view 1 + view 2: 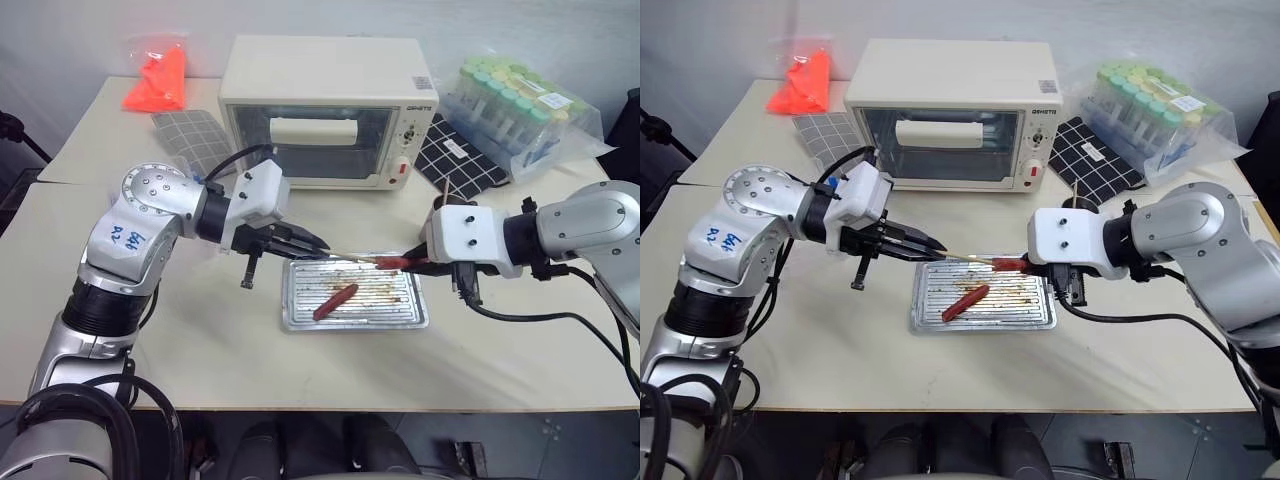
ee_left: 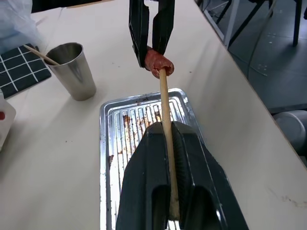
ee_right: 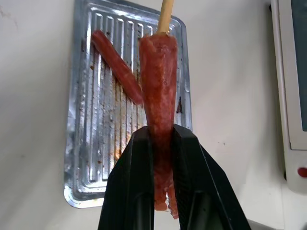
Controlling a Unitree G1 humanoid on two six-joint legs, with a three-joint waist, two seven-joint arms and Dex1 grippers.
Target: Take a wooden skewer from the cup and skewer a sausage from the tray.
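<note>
Two end effectors meet above the tray [image 1: 300,318]: the left end effector [image 1: 312,243] is clenched on the skewer [image 1: 352,258], the right end effector [image 3: 162,139] is clenched on a sausage [image 3: 158,81], with the tip at the sausage's end. A second sausage [image 1: 335,300] lies in the tray. Risk, as judged: off-axis pushing could split the sausage or snap the skewer.

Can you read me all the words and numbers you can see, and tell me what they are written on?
Brand word on the toaster oven, top right of its front: too small to read for sure.
Small sticker on the oven's top corner: too small to read.
Blue handwritten marks on the robot's left arm: not clear enough to read.
Labels on the green-capped tubes: too small to read.
Markings by the oven's knobs: too small to read.
</note>
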